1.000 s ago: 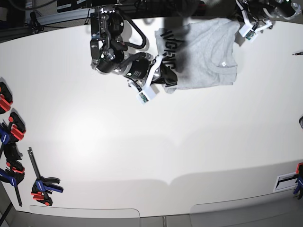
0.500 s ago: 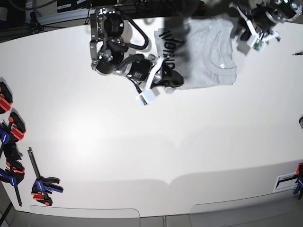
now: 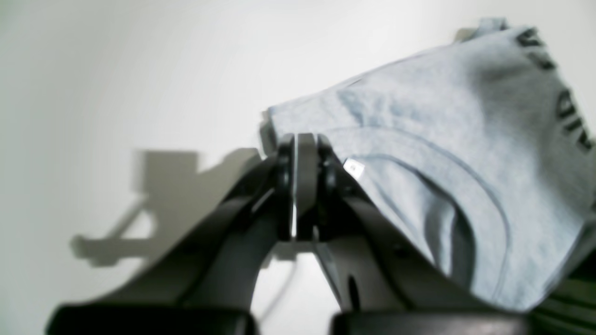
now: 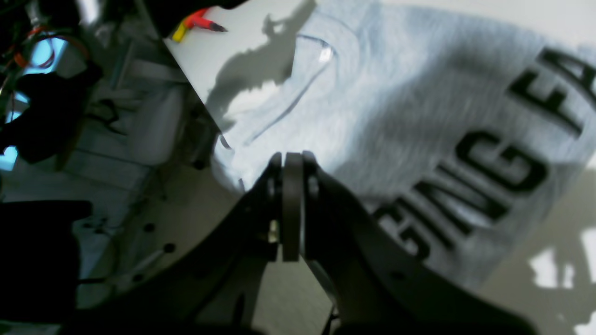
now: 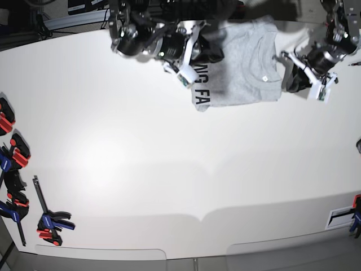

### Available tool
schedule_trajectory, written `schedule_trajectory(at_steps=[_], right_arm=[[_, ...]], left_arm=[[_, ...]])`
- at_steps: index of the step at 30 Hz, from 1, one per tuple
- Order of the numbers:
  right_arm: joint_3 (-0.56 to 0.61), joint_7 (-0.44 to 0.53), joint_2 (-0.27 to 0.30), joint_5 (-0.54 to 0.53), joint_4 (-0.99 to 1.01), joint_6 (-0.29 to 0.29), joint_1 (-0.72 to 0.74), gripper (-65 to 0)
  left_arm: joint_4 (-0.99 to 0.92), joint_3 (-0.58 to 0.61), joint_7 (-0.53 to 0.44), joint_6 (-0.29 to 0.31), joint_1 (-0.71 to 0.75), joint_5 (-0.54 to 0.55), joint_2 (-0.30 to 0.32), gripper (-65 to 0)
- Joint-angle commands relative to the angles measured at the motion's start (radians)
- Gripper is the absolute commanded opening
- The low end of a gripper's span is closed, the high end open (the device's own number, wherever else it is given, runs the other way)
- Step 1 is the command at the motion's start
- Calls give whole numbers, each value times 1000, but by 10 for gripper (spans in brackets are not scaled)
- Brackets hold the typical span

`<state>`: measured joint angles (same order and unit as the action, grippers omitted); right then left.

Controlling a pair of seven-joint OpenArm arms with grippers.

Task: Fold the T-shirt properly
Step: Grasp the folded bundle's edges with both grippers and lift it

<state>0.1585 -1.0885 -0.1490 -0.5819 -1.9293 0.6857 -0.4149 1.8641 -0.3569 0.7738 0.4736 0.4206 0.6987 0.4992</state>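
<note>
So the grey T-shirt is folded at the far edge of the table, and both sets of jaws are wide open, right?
Not quite. The grey T-shirt does lie folded at the table's far edge, but both wrist views show the left gripper and right gripper with jaws shut.

The broad white tabletop (image 5: 169, 169) lies open across its middle and near side. Obstacles sit at the edges: red-and-blue bar clamps (image 5: 17, 186) along one side, another clamp (image 5: 355, 212) opposite. At the far edge the folded light-grey lettered T-shirt (image 5: 248, 68) lies between both black arms.
</note>
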Motion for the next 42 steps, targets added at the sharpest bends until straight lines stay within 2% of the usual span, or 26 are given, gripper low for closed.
schedule_trajectory(at_steps=[1,6,9,14,17,24,28,31,35,37,42], right_arm=[[8,42,1,13,-25,12,-18,-650],[8,198,2,215,-32,12,-89,-650],[8,197,2,293,-31,-69,-92,-650],[10,150,2,277,-31,-81,-119,-650],[20,86,2,226,-31,-80,-149,-650],[39,-100,13,88,-31,-81,-234,-650],[32,-105,16,55,-61,-75,-256,-650],[32,-84,16,14,-119,-34,-251,-650],[32,12,16,24,-214,-27,-190,-650],[32,71,9,79,-219,-28,-126,-650],[52,128,-8,224,-118,-70,73,-650]], left_arm=[[-11,9,-15,9,-29,39,16,-650],[-72,96,14,54,-113,71,16,-650],[-75,175,14,55,-139,65,16,-650],[-177,324,-13,52,-173,-53,11,-650],[-285,375,-18,34,-206,-72,11,-650],[-441,378,-29,34,-311,-71,9,-650],[-446,378,-45,34,-365,-42,12,-650],[-433,376,-42,35,-412,31,17,-650],[-375,360,-42,35,-452,55,23,-650],[-319,335,-42,35,-451,55,22,-650],[-160,257,13,35,-447,54,23,-650]])
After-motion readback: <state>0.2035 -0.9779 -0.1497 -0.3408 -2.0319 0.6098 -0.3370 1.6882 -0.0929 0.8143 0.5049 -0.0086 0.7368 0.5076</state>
